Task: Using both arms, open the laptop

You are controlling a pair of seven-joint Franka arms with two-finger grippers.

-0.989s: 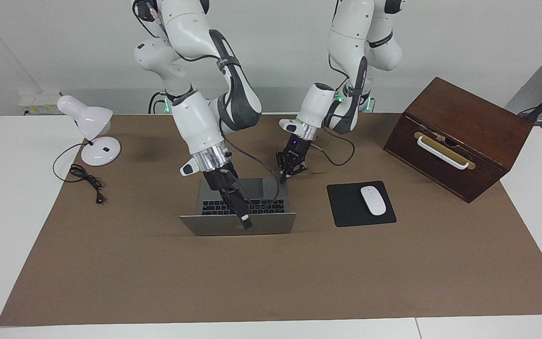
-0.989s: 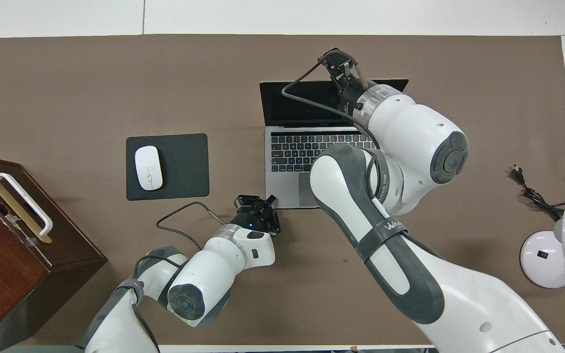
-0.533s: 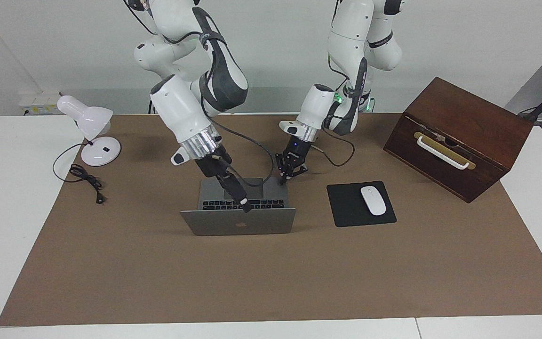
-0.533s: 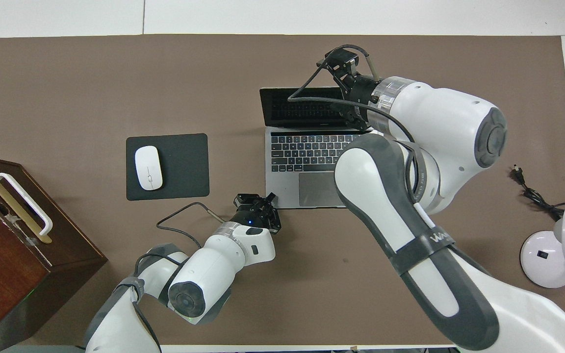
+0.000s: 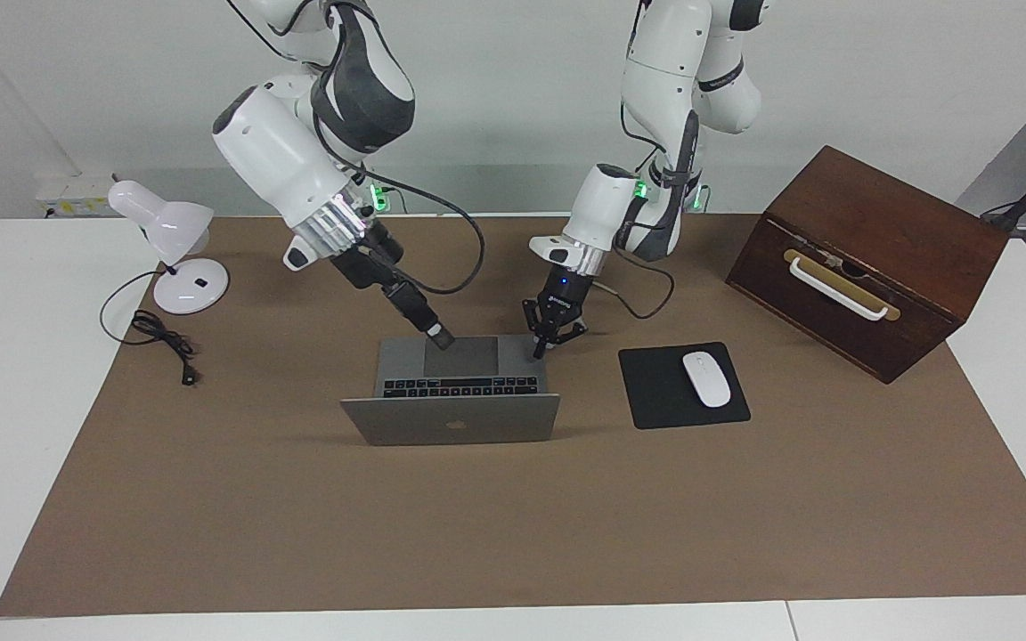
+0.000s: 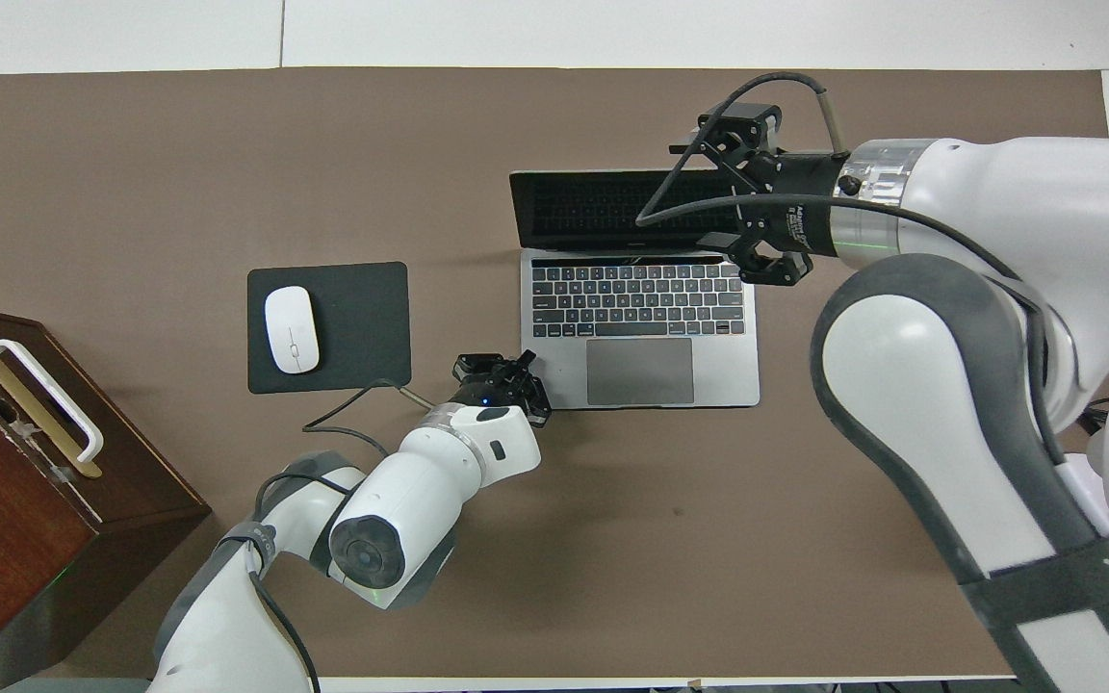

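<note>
The silver-grey laptop (image 5: 451,420) stands open on the brown mat, its lid upright with the apple logo turned away from the robots. The overhead view (image 6: 672,371) shows its dark screen, black keyboard and grey trackpad. My left gripper (image 5: 540,345) is down at the corner of the laptop's base nearest the robots, toward the left arm's end; it also shows in the overhead view (image 6: 506,369). My right gripper (image 5: 438,337) is wide open and empty, raised above the laptop and clear of the lid. In the overhead view (image 6: 709,192) it lies over the screen's end.
A black mouse pad (image 5: 655,392) with a white mouse (image 5: 706,378) lies beside the laptop toward the left arm's end. A brown wooden box (image 5: 869,258) with a white handle stands at that end. A white desk lamp (image 5: 179,258) and its cable (image 5: 161,343) are at the right arm's end.
My right gripper has drawn back and up toward the robots. The lid stays open. My left gripper has shifted slightly at the base's corner.
</note>
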